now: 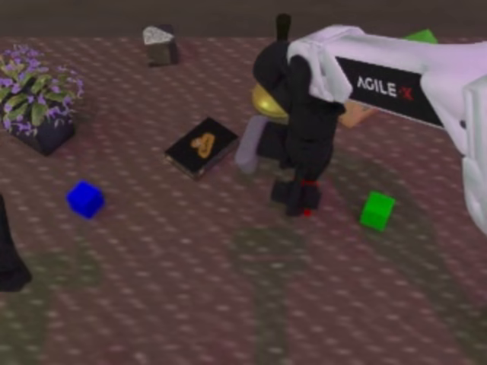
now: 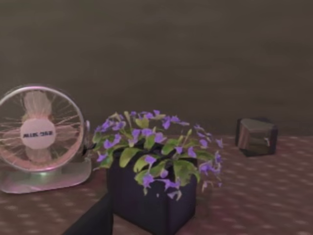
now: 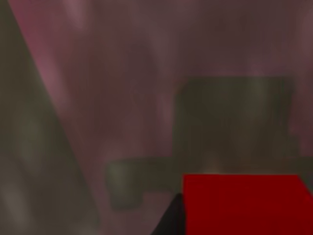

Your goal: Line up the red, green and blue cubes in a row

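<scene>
While seemingly gripping red cube (image 3: 244, 203), right hand (image 1: 298, 199) sits mid-table.

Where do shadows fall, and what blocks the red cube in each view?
Top view: arm shadows lie on the table near the front; the right gripper covers nearly all of the red cube. Right wrist view: red cube close up, the arm's shadow behind. Left wrist view: no cube.

Right gripper (image 1: 298, 199) points down mid-table; left arm (image 1: 9, 255) parked at left edge.
</scene>
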Robot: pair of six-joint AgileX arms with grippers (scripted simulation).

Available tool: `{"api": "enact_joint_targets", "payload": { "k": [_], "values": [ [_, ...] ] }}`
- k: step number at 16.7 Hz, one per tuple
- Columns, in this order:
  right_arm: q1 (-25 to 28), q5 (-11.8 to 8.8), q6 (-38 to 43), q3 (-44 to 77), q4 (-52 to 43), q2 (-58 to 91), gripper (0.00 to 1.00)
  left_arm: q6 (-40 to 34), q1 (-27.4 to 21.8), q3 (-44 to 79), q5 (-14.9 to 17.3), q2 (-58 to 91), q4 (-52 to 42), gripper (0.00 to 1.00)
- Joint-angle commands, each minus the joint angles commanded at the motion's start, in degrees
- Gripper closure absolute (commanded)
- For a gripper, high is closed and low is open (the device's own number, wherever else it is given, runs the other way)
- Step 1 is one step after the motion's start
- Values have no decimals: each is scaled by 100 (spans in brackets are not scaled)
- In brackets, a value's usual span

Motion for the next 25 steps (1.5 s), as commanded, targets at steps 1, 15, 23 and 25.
{"api": "enact_joint_targets", "payload": {
  "k": [1, 15, 23, 25],
  "values": [
    [0, 0, 0, 0, 0, 0, 100, 0, 0, 0, 0, 0, 0, 0],
    [28, -89, 97, 683, -1035, -405, 100, 0, 0, 0, 0, 0, 0, 0],
    [45, -91, 98, 1071, -1497, -509, 100, 0, 0, 0, 0, 0, 0, 0],
    [229, -94, 125, 1197, -1575, -467, 100, 0, 0, 0, 0, 0, 0, 0]
  ]
}}
